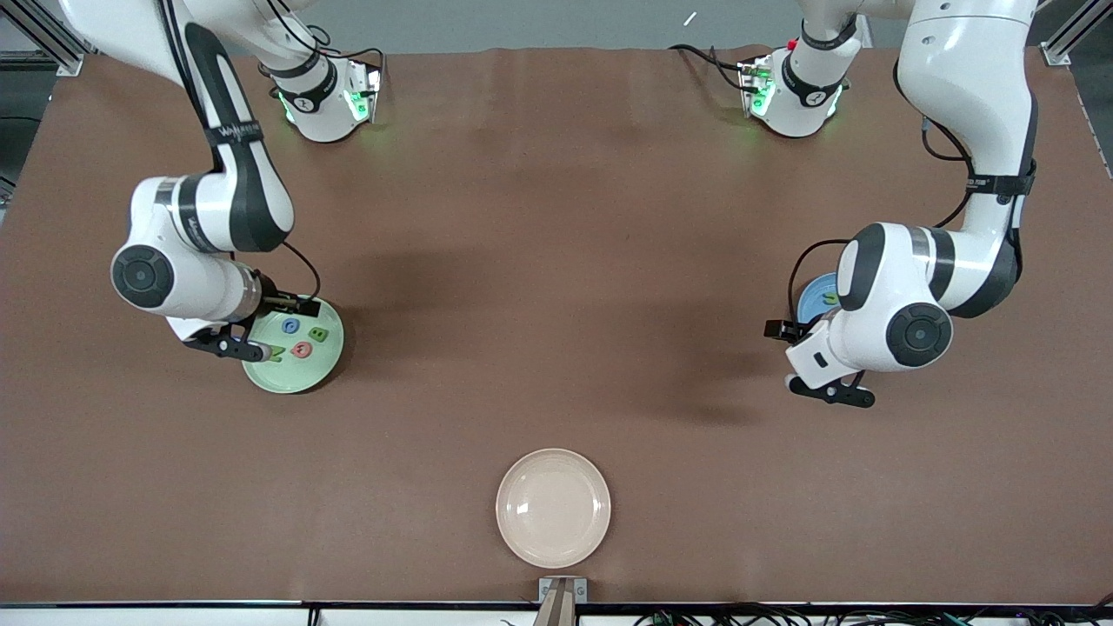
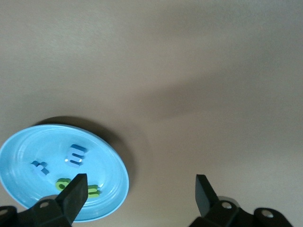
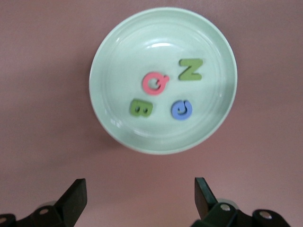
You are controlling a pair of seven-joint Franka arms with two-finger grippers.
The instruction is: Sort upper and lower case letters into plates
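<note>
The mint green plate (image 1: 296, 378) (image 3: 118, 61) lies at the right arm's end of the table. It holds a red Q (image 3: 155, 83), a green N (image 3: 191, 69), a green B (image 3: 140, 108) and a blue G (image 3: 181, 109). My right gripper (image 1: 258, 324) (image 3: 139, 198) hangs open and empty just off that plate's rim. The sky blue plate (image 1: 813, 300) (image 2: 28, 142), at the left arm's end, is mostly hidden under the left arm in the front view. In it lie a blue m (image 2: 75, 155), a blue x (image 2: 40, 167) and two green lower-case letters (image 2: 93, 190). My left gripper (image 1: 809, 363) (image 2: 140, 194) is open and empty beside it.
An empty cream-beige plate (image 1: 553, 509) sits near the table's front edge, midway between the arms. Brown tabletop (image 1: 556, 287) stretches between the two sorting plates.
</note>
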